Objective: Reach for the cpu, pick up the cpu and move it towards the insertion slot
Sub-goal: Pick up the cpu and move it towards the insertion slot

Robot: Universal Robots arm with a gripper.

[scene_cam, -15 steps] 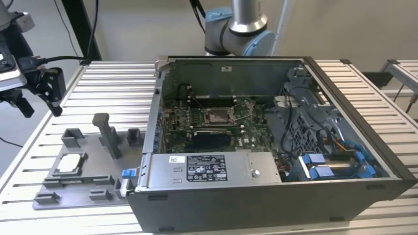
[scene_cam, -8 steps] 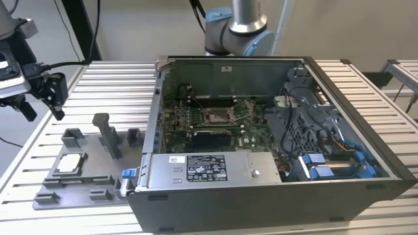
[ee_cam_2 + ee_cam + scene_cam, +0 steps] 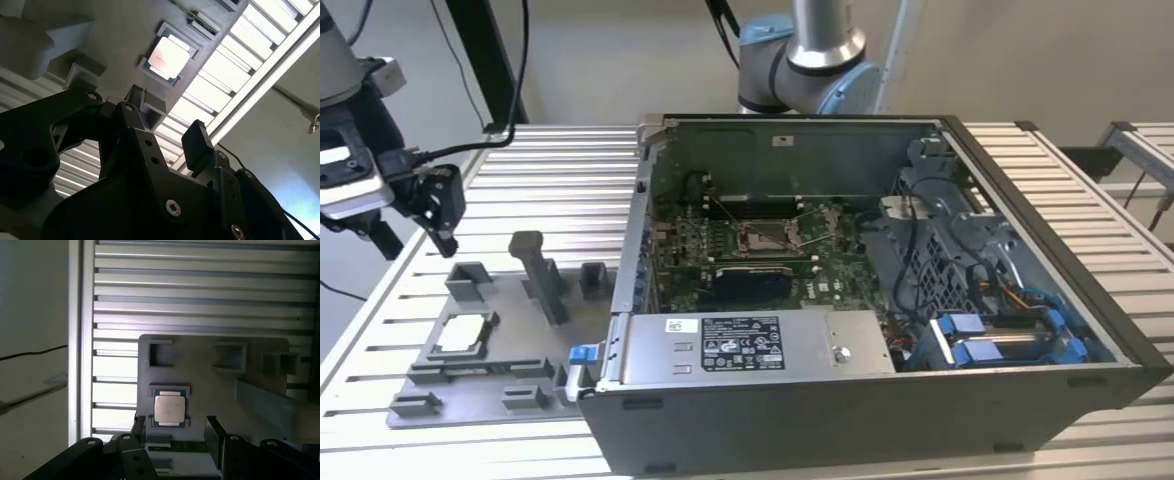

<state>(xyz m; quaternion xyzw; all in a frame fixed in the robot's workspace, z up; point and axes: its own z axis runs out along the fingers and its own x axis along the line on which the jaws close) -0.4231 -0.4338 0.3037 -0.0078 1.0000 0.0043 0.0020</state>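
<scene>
The cpu point(image 3: 464, 335) is a small pale square plate lying flat in a recess of the grey fixture plate point(image 3: 520, 370), at the exterior view's left. It also shows in both wrist views, cpu point(image 3: 169, 57) and cpu point(image 3: 169, 408), in its green-edged seat. My gripper point(image 3: 420, 240) hangs well above and behind the fixture, open with nothing between its fingers; gripper point(image 3: 175, 430) and gripper point(image 3: 165, 120) show the black fingers apart. The insertion slot point(image 3: 765, 237) is a metal-framed square socket on the green board inside the open computer case.
The open computer case point(image 3: 1041, 330) fills the middle and the exterior view's right, with a power supply point(image 3: 747, 345) at its front. Grey posts and blocks point(image 3: 540, 275) stand up from the fixture. Everything rests on a slatted metal table point(image 3: 560, 170). A cable point(image 3: 467, 150) trails off the gripper.
</scene>
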